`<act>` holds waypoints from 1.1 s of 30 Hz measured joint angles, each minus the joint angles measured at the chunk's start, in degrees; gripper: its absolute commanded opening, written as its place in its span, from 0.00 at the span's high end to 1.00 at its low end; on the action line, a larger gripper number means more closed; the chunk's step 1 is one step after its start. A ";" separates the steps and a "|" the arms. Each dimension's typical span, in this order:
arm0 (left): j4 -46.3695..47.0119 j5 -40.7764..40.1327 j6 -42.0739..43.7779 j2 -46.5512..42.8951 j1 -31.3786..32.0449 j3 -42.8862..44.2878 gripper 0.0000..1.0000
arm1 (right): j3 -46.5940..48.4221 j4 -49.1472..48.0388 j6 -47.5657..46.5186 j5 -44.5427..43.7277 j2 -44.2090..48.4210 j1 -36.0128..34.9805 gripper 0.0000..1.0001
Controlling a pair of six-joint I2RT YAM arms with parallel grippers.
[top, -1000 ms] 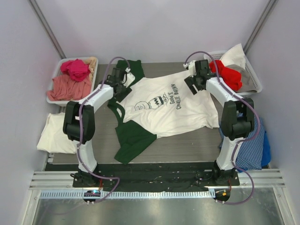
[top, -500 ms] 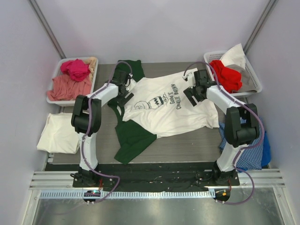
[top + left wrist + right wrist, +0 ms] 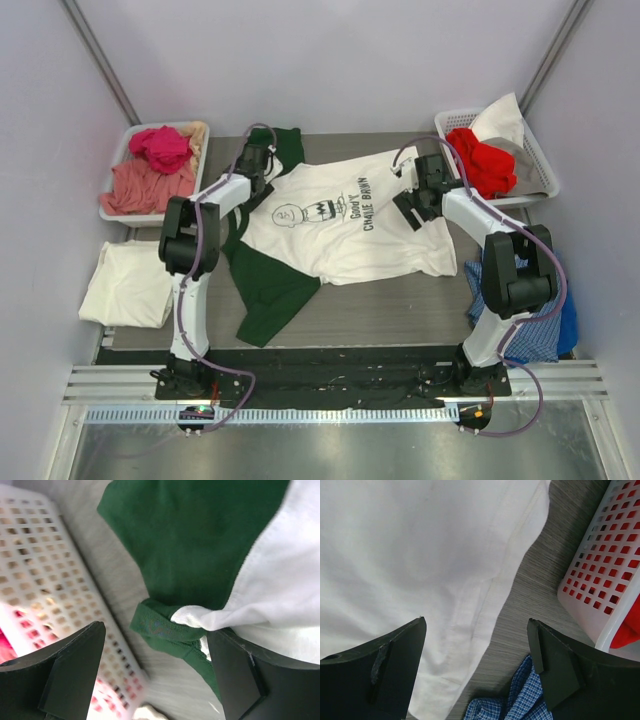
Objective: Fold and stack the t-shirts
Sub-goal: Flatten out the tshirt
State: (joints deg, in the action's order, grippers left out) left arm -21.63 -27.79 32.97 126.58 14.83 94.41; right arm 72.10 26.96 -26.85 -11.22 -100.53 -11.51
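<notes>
Okay, white Charlie Brown tee (image 3: 340,225) lies spread on the table (image 3: 400,300), long axis running left to right. Left gripper (image 3: 252,168) hovers at its far-left corner, right gripper (image 3: 415,190) at its right edge, both with fingers apart, empty.

I see pink garments (image 3: 150,182) filling the left basket (image 3: 118,214), red fabric (image 3: 487,165), I think clothing, in the right basket (image 3: 543,165), and blue checked cloth (image 3: 548,325) nearby.

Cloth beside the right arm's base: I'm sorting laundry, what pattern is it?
Blue-and-white check; the cloth shows best in the right wrist view.
</notes>
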 measured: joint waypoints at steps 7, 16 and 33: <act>2.16 -3.93 3.56 5.01 -3.08 6.25 0.12 | 0.00 -0.83 0.07 -0.74 -0.02 -0.02 0.11; 2.23 -3.91 2.91 4.63 -3.26 6.23 0.09 | -0.83 -1.01 0.33 -1.29 0.22 -2.03 0.11; -11.50 12.96 -5.75 -35.32 1.66 -12.24 0.09 | -16.46 8.50 0.63 2.89 19.65 -6.36 0.22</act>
State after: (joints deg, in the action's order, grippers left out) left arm -33.12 -14.83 27.22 91.26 16.49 82.17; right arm 55.64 35.46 -26.22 -8.34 -80.88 -17.87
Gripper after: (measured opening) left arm 0.924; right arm 0.807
